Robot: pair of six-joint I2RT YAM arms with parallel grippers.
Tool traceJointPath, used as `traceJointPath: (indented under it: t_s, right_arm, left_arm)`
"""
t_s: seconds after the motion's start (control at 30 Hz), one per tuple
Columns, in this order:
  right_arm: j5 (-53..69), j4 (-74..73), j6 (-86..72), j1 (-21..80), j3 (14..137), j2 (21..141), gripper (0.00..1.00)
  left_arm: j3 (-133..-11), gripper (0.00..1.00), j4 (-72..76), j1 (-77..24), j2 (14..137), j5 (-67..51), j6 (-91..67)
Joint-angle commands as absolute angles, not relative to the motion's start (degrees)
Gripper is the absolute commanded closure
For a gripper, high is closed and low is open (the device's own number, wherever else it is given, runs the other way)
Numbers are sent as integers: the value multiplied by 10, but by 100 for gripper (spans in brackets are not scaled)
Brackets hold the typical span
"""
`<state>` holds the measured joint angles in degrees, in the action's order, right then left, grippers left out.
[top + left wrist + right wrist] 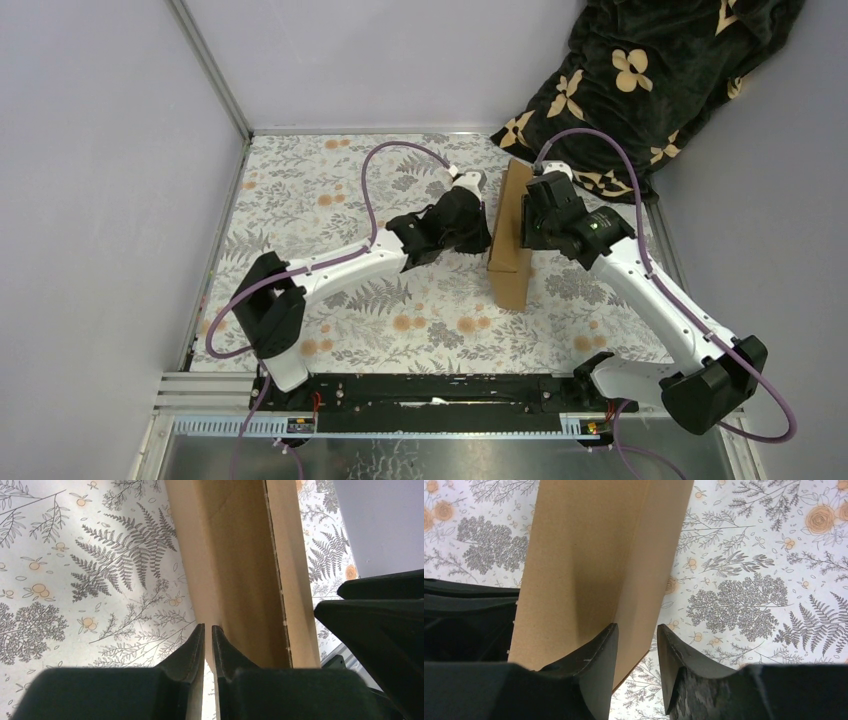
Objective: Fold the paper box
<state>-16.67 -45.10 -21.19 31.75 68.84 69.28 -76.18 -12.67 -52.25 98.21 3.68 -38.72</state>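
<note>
Top external view: the left gripper (483,235), fingers almost together, is empty beside the paper box (512,245). The box stands on edge on the floral table (330,200), right of centre. The right gripper (528,224), fingers apart, sits just beside the box's opposite face.

Both arms: white links (345,268), black joint housings (272,310), purple cables (367,195) routed outside, black tapered end effector fingers (594,655).
</note>
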Motion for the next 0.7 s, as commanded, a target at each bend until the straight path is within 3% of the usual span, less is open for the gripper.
traceJointPath:
  t_s: [0.0,0.43,0.67]
  right_arm:
    - [-129,-401,-213,291,666,669,57]
    - [-98,-381,-195,264,703,628,50]
    - [-66,-387,-193,264,717,642,55]
  left_arm:
    - [-809,85,-91,-533,995,11,-389]
    - [-838,84,-99,-533,1012,5,-384]
    - [-843,84,-99,-533,1016,4,-384]
